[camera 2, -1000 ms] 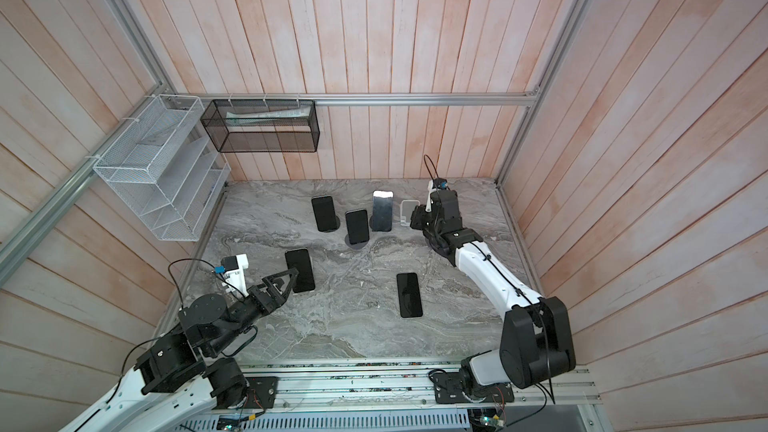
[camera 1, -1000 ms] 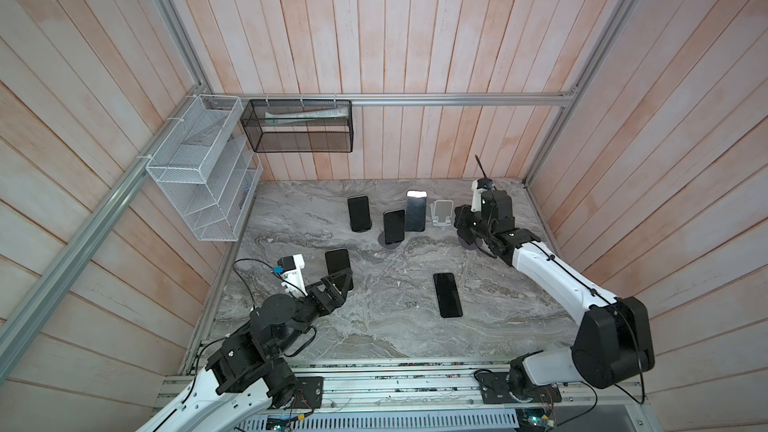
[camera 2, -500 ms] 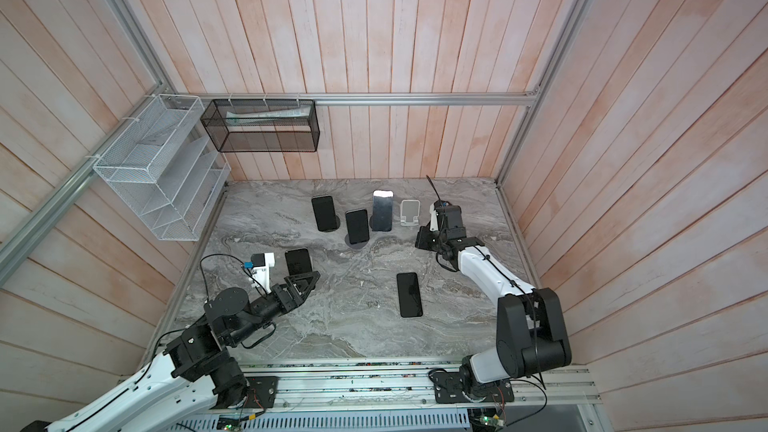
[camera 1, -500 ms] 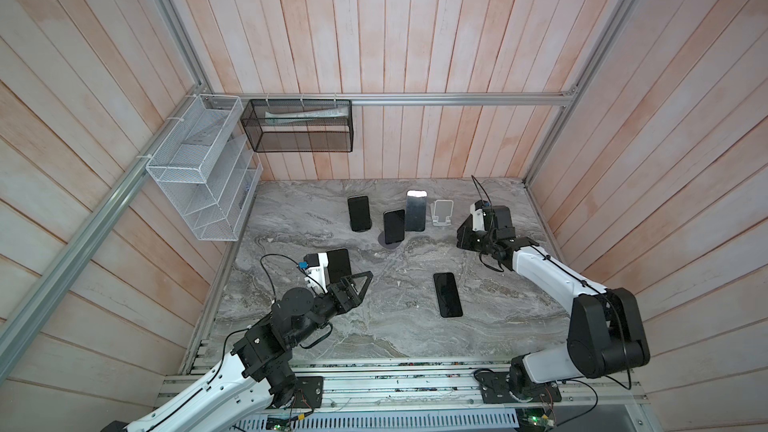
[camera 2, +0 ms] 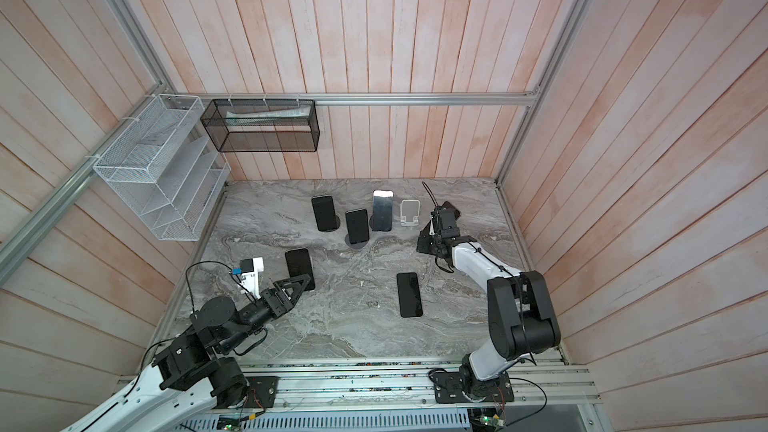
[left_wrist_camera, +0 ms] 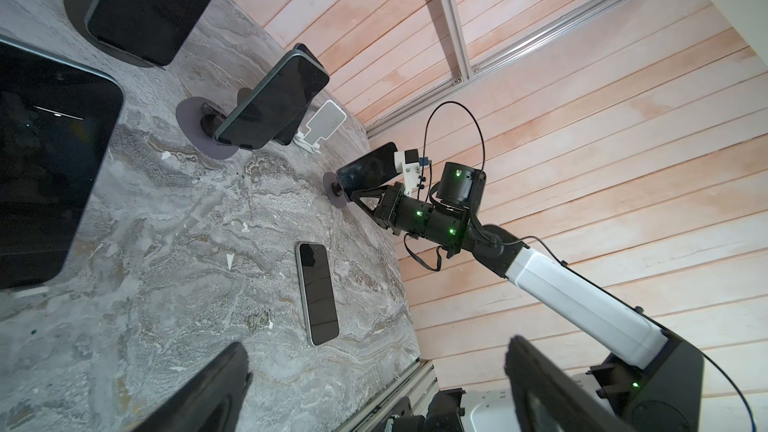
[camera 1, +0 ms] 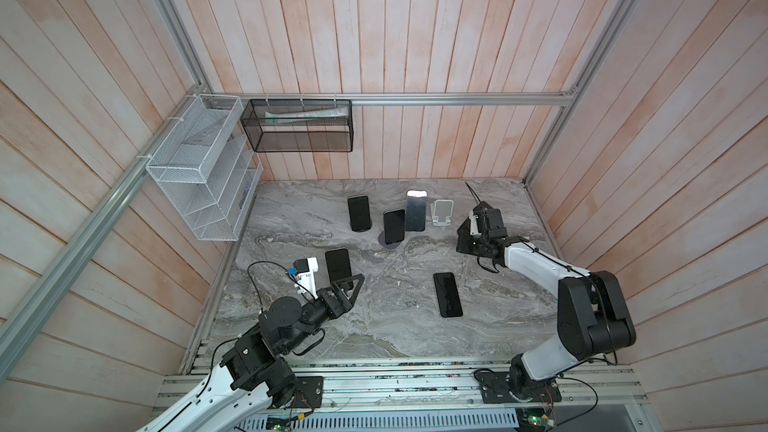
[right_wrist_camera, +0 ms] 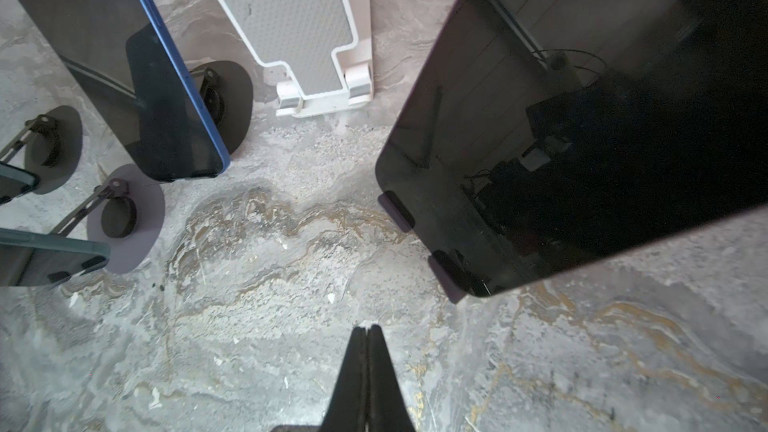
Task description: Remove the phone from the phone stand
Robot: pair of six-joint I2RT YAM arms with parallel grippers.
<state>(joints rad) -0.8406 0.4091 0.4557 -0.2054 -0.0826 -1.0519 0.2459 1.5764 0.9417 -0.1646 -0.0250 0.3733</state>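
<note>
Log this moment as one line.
left gripper open, empty | right gripper shut, empty, near phone | phone on phone stand

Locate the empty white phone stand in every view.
Top view: white stand at the table's back, right of centre.
Top view: same spot.
Left wrist: just behind the propped phones.
Right wrist: near, beside a blue-edged phone.
Landmark: that upright phone next to it.

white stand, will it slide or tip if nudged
Probably slides easily: the white stand looks like thin, empty plastic on the smooth marble table. A push high on its tall back plate could tip it, since its foot looks small. It seems stiff, not floppy.
</note>
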